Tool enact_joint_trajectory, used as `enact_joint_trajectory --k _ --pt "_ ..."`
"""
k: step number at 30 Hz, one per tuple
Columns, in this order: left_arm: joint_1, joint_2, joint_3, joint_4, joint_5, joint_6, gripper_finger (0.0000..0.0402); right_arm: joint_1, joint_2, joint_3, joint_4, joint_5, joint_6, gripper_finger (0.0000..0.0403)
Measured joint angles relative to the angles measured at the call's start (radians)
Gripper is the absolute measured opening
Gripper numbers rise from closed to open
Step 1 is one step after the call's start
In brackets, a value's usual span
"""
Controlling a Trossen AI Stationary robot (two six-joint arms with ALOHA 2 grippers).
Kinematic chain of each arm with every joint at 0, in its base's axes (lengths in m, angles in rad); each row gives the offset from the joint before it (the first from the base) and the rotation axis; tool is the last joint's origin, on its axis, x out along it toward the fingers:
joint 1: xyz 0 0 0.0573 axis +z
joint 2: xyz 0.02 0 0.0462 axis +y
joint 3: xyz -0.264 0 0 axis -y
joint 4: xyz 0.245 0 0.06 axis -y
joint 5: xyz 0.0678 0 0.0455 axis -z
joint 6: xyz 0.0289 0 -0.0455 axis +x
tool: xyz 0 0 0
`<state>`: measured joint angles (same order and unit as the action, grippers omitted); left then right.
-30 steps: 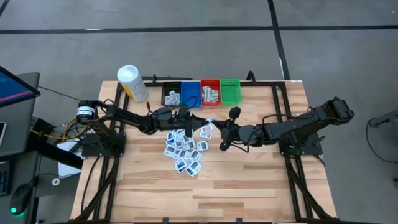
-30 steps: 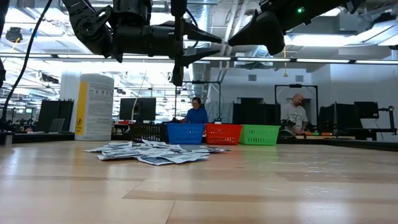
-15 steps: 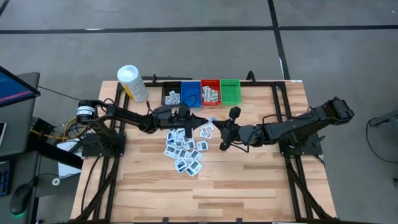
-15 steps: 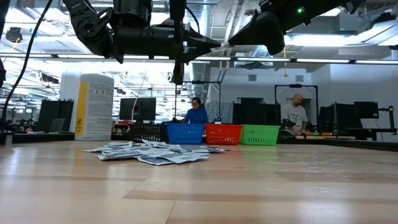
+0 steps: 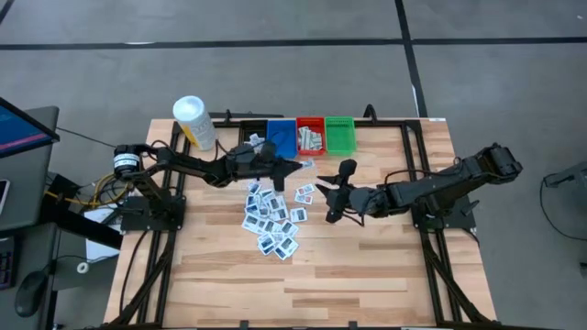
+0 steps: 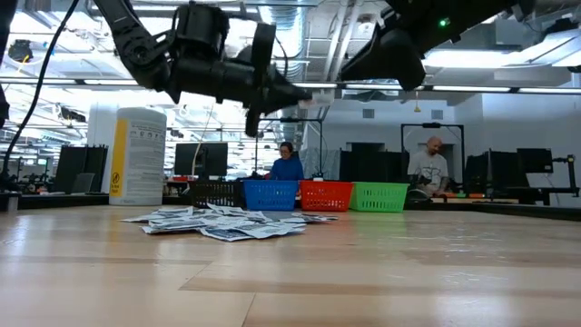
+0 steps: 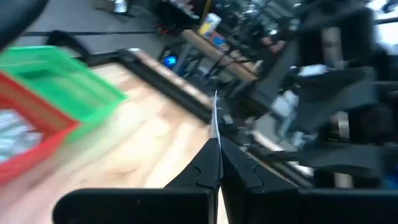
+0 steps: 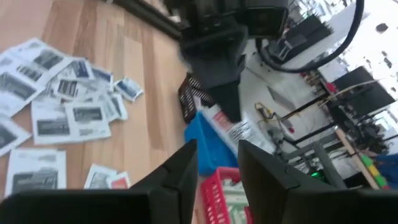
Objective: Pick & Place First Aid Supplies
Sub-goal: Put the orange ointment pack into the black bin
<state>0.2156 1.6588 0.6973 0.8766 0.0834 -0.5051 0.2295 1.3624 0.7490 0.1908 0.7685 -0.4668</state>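
Observation:
A pile of small white first aid packets [image 5: 272, 215] lies flat on the wooden table; it also shows in the low view [image 6: 222, 222] and the right wrist view [image 8: 59, 102]. My left gripper [image 5: 301, 164] is above the table, just in front of the blue bin [image 5: 282, 137]. It is shut on one packet [image 5: 309, 163]. My right gripper [image 5: 329, 202] is open and empty to the right of the pile. It is above the table and faces the left gripper. My left gripper pinches one packet between its two fingertips by one edge [image 7: 215, 134]. The left wrist view shows the packet edge-on, sticking out past the fingertips. The fingers lie about level and point toward the table's right. The packet is lifted clear of the table [image 8: 231, 129].
A row of small bins stands at the far edge: black [image 5: 253, 139], blue, red [image 5: 311, 136] with packets in it, and green [image 5: 339, 134]. A white-capped yellow container [image 5: 194, 122] stands at the far left. People sit in the room beyond the table [image 6: 287, 163].
My left gripper has gone toward the far edge, nearer the bins, with the packet in its fingers. It has also turned about its own axis. The pile has stayed where it was.

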Motion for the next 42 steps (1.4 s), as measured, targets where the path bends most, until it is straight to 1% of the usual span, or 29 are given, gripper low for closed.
enact_joint_trajectory --k 3,5,9,12,16,17,18,21,27,29,31,33,36,39,42 --pt "0.056 -0.010 -0.023 -0.017 0.000 0.004 0.0005 0.000 0.000 0.000 -0.061 -0.001 0.045 0.0110" --pt "0.099 -0.037 -0.046 -0.029 -0.004 0.015 0.0005 0.000 0.000 0.000 -0.102 -0.004 0.076 0.0109" --pt "0.188 -0.144 -0.114 -0.048 -0.057 0.076 0.0004 -0.001 0.000 0.000 -0.180 -0.011 0.138 0.0108" --pt "0.251 -0.251 -0.167 -0.127 -0.159 0.152 0.0004 -0.002 0.000 0.000 -0.226 -0.045 0.178 0.0108" --pt "0.313 -0.370 -0.213 -0.285 -0.354 0.254 0.0004 -0.018 0.000 0.000 -0.235 -0.158 0.203 0.0108" --pt "0.323 -0.387 -0.225 -0.305 -0.386 0.264 0.0005 -0.023 0.000 0.000 -0.232 -0.190 0.204 0.0108" --pt "0.337 -0.402 -0.235 -0.327 -0.394 0.267 0.0005 -0.030 0.000 0.000 -0.223 -0.222 0.204 0.0108" --pt "0.365 -0.416 -0.259 -0.338 -0.395 0.264 0.0006 -0.049 0.000 0.000 -0.193 -0.291 0.206 0.0108" --pt "0.386 -0.390 -0.287 -0.340 -0.393 0.264 0.0007 -0.087 0.000 0.000 -0.173 -0.354 0.218 0.0108" --pt "0.387 -0.374 -0.287 -0.338 -0.380 0.265 0.0008 -0.104 0.000 0.000 -0.173 -0.372 0.240 0.0108" --pt "0.386 -0.365 -0.287 -0.339 -0.346 0.265 0.0011 -0.123 0.001 0.000 -0.175 -0.399 0.262 0.0108" --pt "0.381 -0.355 -0.286 -0.336 -0.334 0.265 0.0021 -0.136 0.025 0.000 -0.161 -0.431 0.270 0.0108" --pt "0.379 -0.344 -0.286 -0.337 -0.332 0.265 0.0046 -0.150 0.075 -0.002 -0.146 -0.439 0.269 0.0108" --pt "0.377 -0.339 -0.286 -0.337 -0.327 0.260 0.0075 -0.155 0.163 -0.001 -0.113 -0.439 0.262 0.0108" --pt "0.353 -0.336 -0.286 -0.339 -0.290 0.204 0.0099 -0.155 0.263 -0.002 -0.059 -0.430 0.259 0.0108"
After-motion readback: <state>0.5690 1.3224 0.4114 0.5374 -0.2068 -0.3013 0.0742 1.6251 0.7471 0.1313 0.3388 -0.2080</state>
